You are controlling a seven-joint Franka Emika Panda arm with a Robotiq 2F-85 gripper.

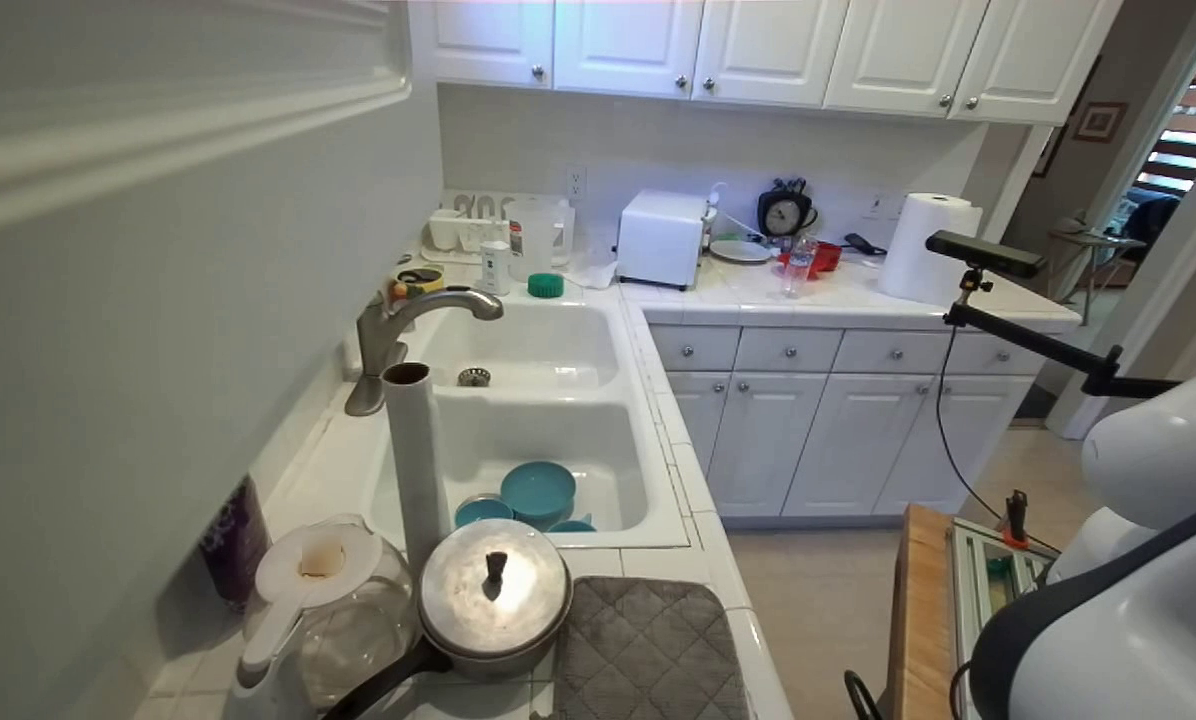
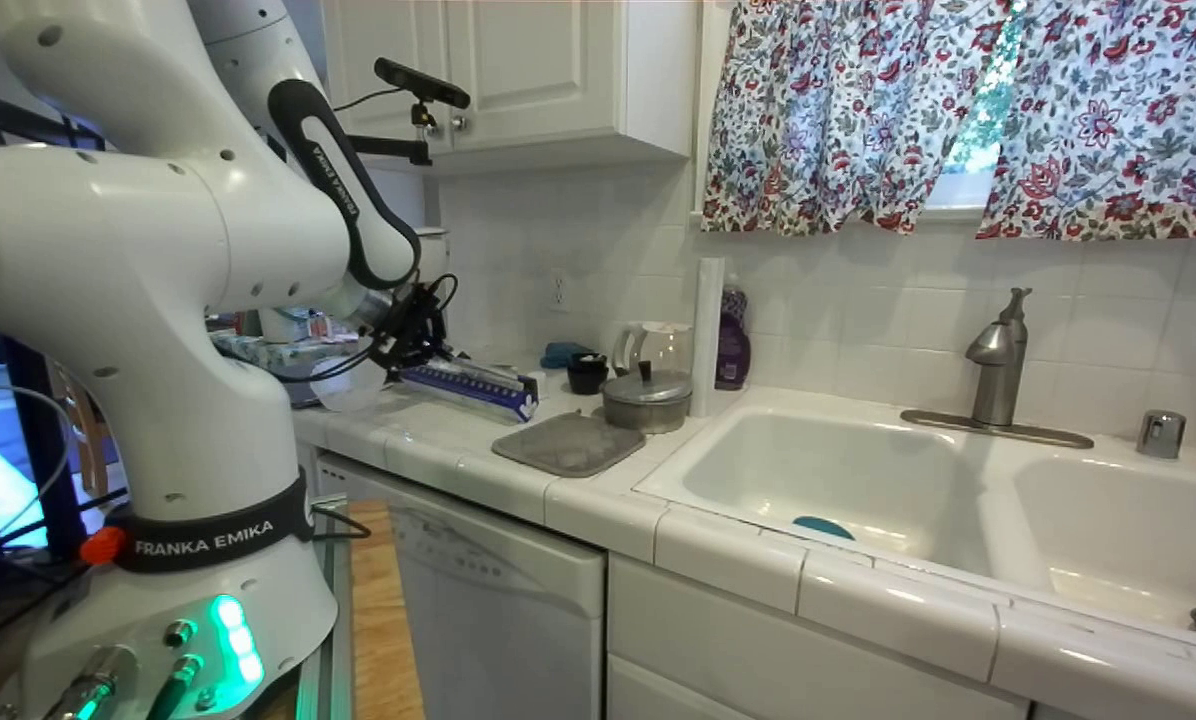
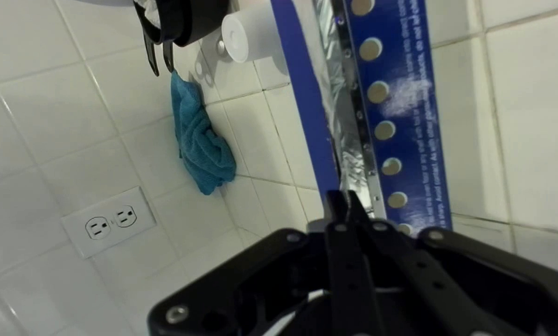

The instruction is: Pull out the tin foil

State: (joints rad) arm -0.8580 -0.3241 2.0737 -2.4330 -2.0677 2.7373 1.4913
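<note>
A long blue tin foil box [image 3: 412, 158] lies open along the counter, with a row of round holes down its flap. It also shows in an exterior view [image 2: 473, 388]. Crinkled silver tin foil [image 3: 357, 175] shows in the slot of the box beside the metal cutting strip. My gripper [image 3: 347, 198] is at the near end of that slot in the wrist view, its fingertips closed together with a thin silver edge of foil pinched between them. In an exterior view the gripper [image 2: 413, 345] is over the box's left end. Its fingers hide part of the box.
A grey mat [image 2: 568, 445] and a lidded pot [image 2: 646, 402] sit right of the box, with a carafe [image 2: 663, 345] and white tube [image 2: 706, 335] behind. A teal cloth [image 3: 204, 144], white cup [image 3: 251, 35] and black cup [image 3: 199, 18] stand near the wall. The sink [image 2: 818, 460] is further right.
</note>
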